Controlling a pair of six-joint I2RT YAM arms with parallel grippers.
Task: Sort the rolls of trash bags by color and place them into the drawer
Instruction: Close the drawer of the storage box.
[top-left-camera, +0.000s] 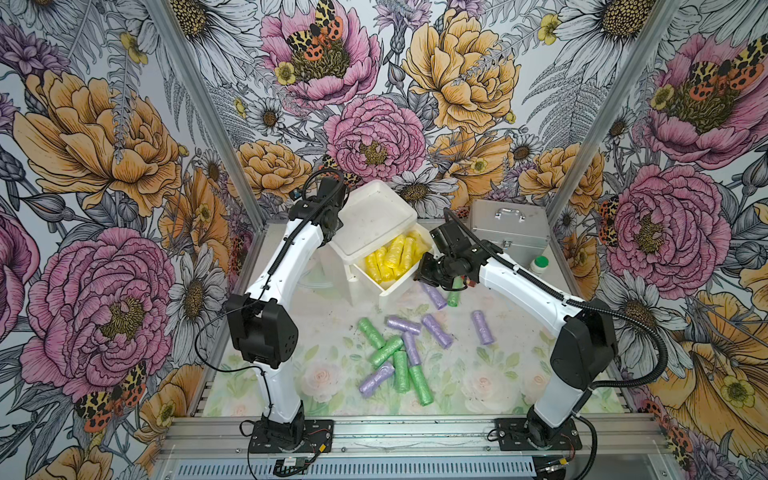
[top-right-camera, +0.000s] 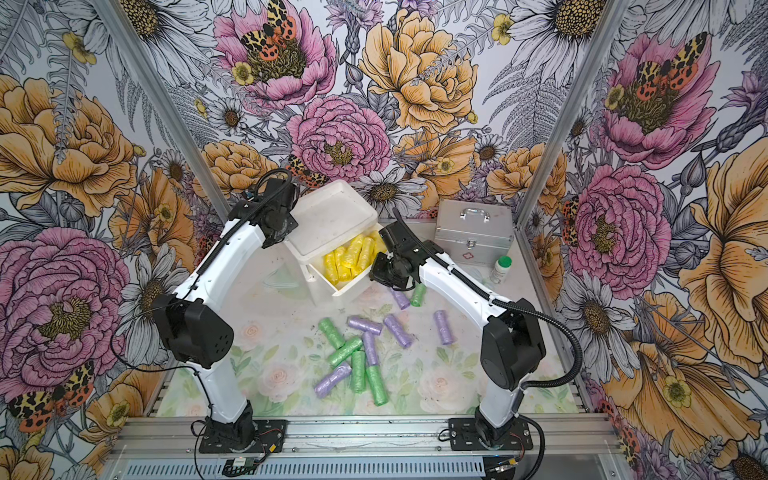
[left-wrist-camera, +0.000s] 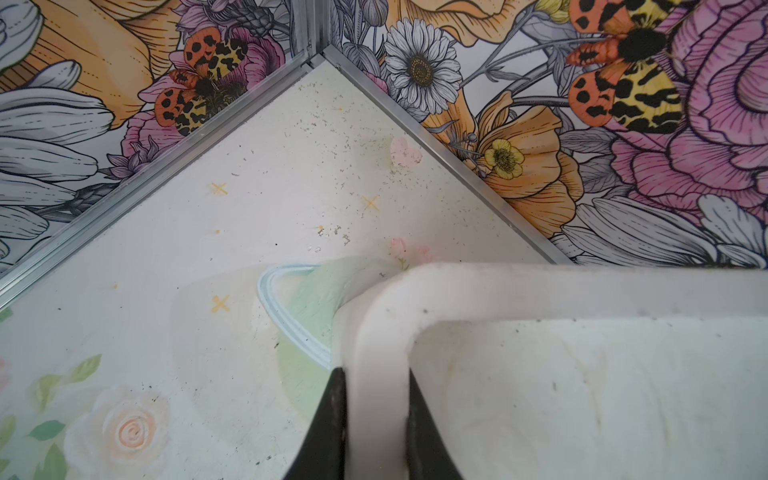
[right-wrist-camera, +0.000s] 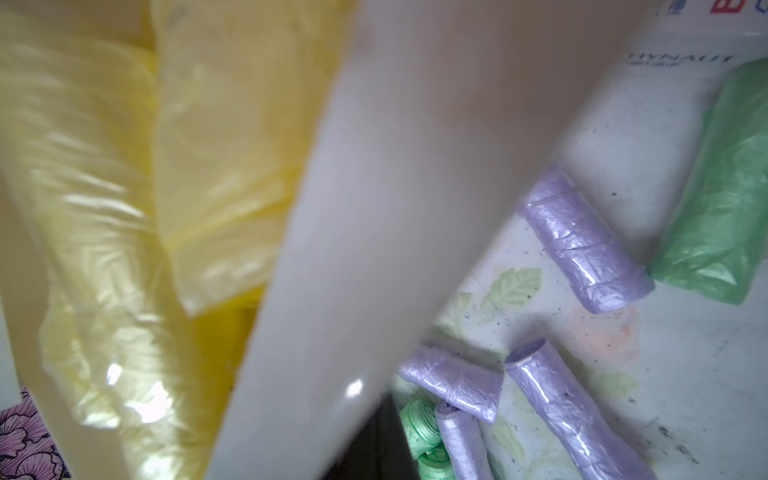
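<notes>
Left pincer (left-wrist-camera: 375, 372) grips box rim (left-wrist-camera: 540, 286); yellow rolls (top-left-camera: 390, 259) parallel in drawer (top-left-camera: 401, 286).

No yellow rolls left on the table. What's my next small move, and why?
Probably nudge the drawer shut with the right gripper. It is shut at the drawer's front corner, while the left gripper clamps the cabinet rim, bracing it. Only yellow rolls are inside; green rolls and lilac rolls lie on the table.

Blurry and half-hidden bits
The drawer (right-wrist-camera: 395, 187) wall and yellow rolls (right-wrist-camera: 104, 208) look blurry up close. At the drawer's 4 o'clock, the right arm (top-left-camera: 519, 282) hides part of a green roll (top-left-camera: 454, 297).
</notes>
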